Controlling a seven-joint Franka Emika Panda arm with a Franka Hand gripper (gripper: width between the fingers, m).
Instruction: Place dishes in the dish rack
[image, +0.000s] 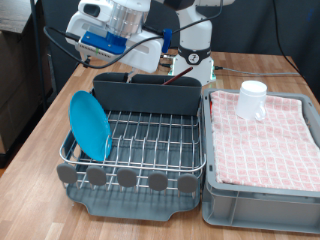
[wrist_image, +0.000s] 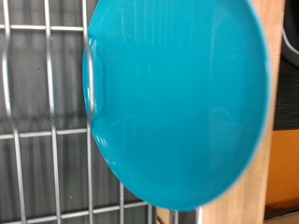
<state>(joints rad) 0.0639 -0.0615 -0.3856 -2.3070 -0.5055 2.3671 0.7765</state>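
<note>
The light-blue plate (image: 89, 125) stands on edge in the slots on the exterior view's left side of the silver wire dish rack (image: 150, 140). In the wrist view the plate (wrist_image: 177, 98) fills most of the picture over the rack wires (wrist_image: 47, 140). The white mug (image: 252, 99) sits upside down on the pink checked cloth in the crate (image: 262, 140). My gripper (image: 112, 45) hangs above the rack's far left corner, well above the plate and touching nothing. Its fingers do not show in the wrist view. The wooden spoon is in the grey cutlery trough.
The tall grey cutlery trough (image: 150, 92) runs along the rack's far side. Round grey tabs (image: 128, 179) line its near edge. The robot base (image: 195, 50) stands behind the rack. The wooden table (image: 40, 150) drops off at the exterior view's left.
</note>
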